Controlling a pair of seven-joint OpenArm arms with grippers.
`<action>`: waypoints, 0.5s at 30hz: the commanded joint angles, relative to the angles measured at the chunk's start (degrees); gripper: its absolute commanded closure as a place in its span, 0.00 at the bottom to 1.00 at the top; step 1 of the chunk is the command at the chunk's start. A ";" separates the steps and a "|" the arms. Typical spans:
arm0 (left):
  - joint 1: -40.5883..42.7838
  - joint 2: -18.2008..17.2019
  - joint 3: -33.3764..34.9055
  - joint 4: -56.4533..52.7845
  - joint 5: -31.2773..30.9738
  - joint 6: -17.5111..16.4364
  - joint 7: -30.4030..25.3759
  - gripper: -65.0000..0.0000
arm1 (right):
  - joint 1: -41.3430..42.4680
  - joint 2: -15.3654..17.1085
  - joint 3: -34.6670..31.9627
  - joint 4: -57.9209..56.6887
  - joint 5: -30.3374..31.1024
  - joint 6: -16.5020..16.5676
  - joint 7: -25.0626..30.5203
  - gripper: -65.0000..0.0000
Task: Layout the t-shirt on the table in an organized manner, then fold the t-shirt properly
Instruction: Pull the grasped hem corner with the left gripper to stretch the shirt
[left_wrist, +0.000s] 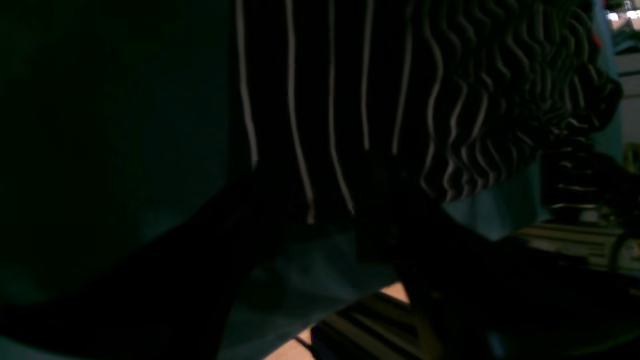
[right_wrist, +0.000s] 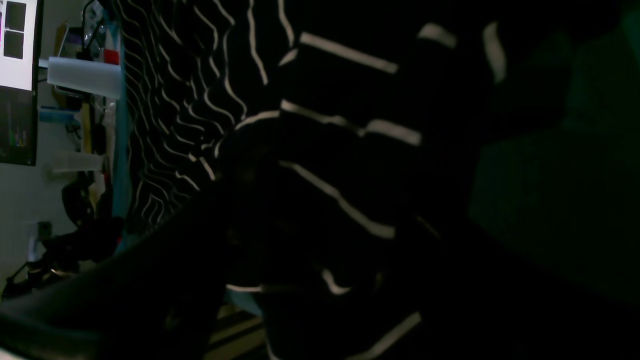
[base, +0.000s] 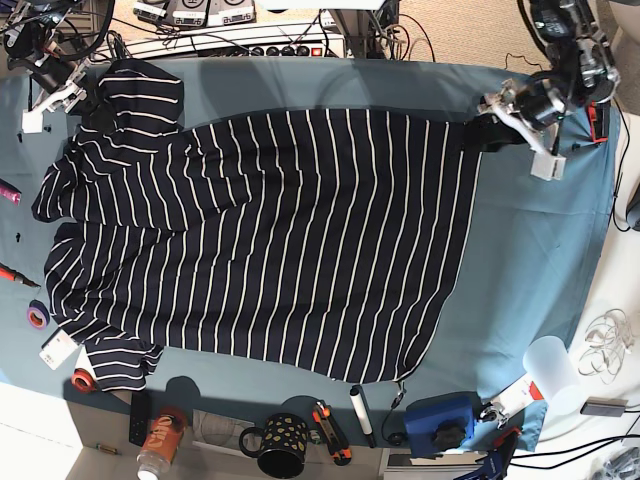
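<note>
Near edge: mug (base: 283, 444), tools. T-shirt (base: 270, 250) spread mid surface (base: 540, 270), hem corner wavy. Far: left gripper (base: 497, 118) at hem corner, right gripper (base: 75, 98) at sleeve; grip states unclear. Advice: tension evenly, flatten sleeves before folding.

A polka-dot mug (base: 283, 444), orange can (base: 163, 434) and blue device (base: 441, 420) line the near edge.
</note>
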 joint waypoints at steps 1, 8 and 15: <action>-0.15 -0.17 -0.31 0.81 0.68 0.96 -1.14 0.62 | -0.68 0.48 -0.35 -0.02 -4.55 -0.60 -3.10 0.55; -0.13 -0.17 -0.31 -0.57 3.39 3.19 -1.09 0.62 | -0.66 0.50 -0.35 -0.02 -4.52 -0.60 -3.10 0.55; -0.31 1.03 -0.31 -5.90 -5.42 -0.13 1.70 0.62 | -0.66 0.48 -0.35 0.00 -4.52 -0.60 -3.10 0.55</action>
